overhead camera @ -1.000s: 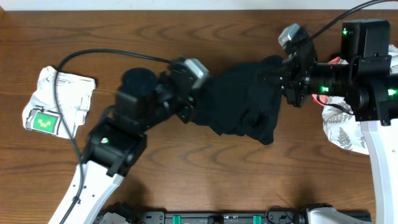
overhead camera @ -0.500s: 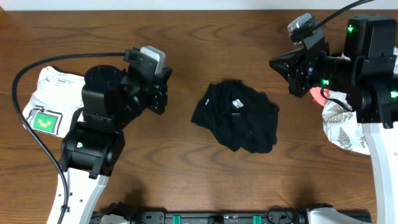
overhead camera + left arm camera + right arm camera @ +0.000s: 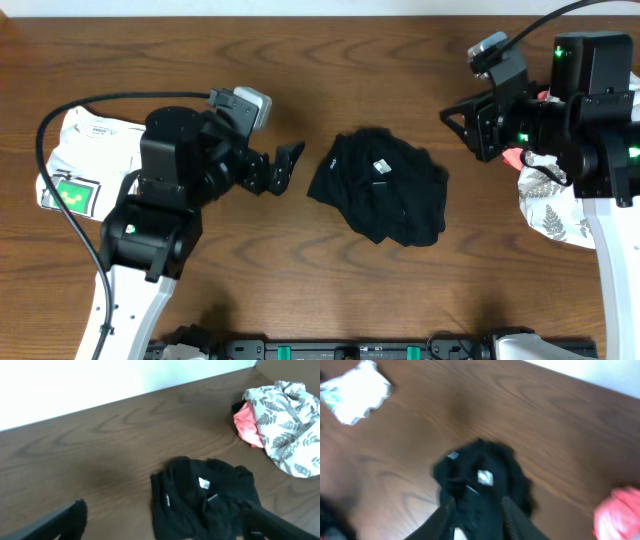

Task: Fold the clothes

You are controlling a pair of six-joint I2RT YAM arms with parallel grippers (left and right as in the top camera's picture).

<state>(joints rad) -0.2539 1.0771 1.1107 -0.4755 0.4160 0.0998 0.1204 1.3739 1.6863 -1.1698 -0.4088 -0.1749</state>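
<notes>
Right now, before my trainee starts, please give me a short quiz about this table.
1. True or false: the black garment is folded into a neat square.
2. The left gripper is: A open and empty, B shut on the black garment, C out of view.
3. What colour is the plain cloth beside the leaf-print cloth?
Key: 1 false, it lies crumpled. 2 A. 3 pink.

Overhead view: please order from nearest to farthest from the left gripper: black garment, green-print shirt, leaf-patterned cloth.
1. Crumpled black fabric garment, table centre, beside the left gripper.
2. White green-print fabric shirt, left arm's side.
3. White leaf-patterned cloth, right arm's side.
</notes>
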